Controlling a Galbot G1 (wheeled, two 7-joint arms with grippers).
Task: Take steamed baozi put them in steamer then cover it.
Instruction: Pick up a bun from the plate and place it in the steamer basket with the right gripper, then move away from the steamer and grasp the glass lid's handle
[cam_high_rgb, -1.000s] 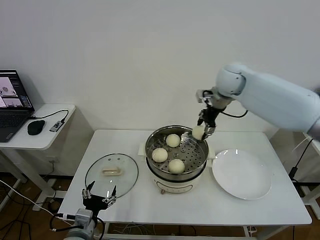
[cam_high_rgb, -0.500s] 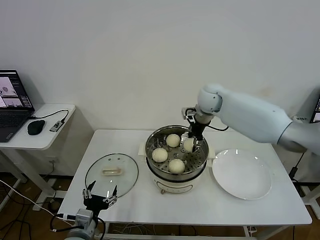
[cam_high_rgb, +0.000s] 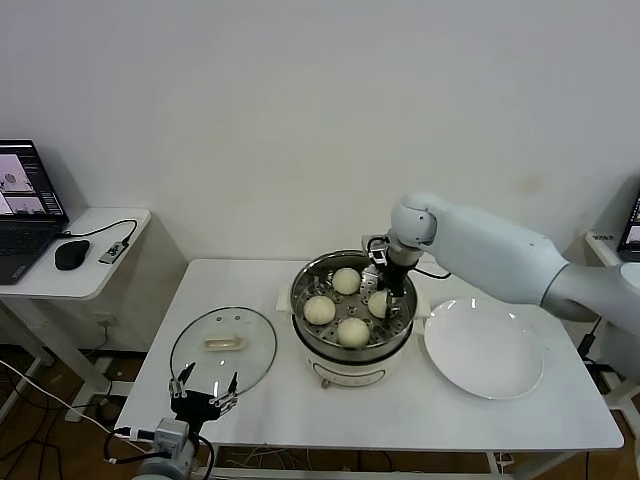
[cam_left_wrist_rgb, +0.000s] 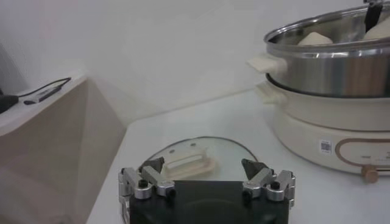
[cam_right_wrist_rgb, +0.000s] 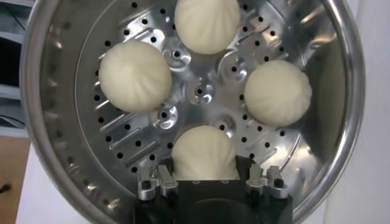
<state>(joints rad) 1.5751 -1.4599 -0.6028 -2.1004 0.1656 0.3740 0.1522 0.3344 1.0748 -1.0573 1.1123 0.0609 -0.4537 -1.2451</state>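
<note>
The right gripper (cam_high_rgb: 381, 297) stood low inside the steamer (cam_high_rgb: 304, 278), its jaws either side of the fourth baozi (cam_right_wrist_rgb: 205, 152) at the right of the perforated tray (cam_right_wrist_rgb: 201, 91). In the right wrist view the fingers (cam_right_wrist_rgb: 157, 184) flanked the bun closely, but whether they gripped it or had let go could not be told; the bun appeared to sit on the tray.

The other three baozi lay on the same tray, apart from one another: one at the far side (cam_high_rgb: 346, 281), one at the left (cam_high_rgb: 319, 310), one at the near side (cam_high_rgb: 352, 332). The white plate (cam_high_rgb: 486, 349), right of the steamer, held nothing.

The left gripper (cam_high_rgb: 203, 397) waited at the near left edge of the table (cam_high_rgb: 420, 420), jaws wide apart and holding nothing, just near of the cover (cam_high_rgb: 223, 344), which lay flat on the table left of the steamer.

By judgement, the buns were light, soft and easily dented, so a gentle hold across the middle would suit them. The cover, glass with a metal rim, seemed stiff, breakable and smooth; its cream handle (cam_left_wrist_rgb: 189, 165) at centre looked the sound place to take hold.
</note>
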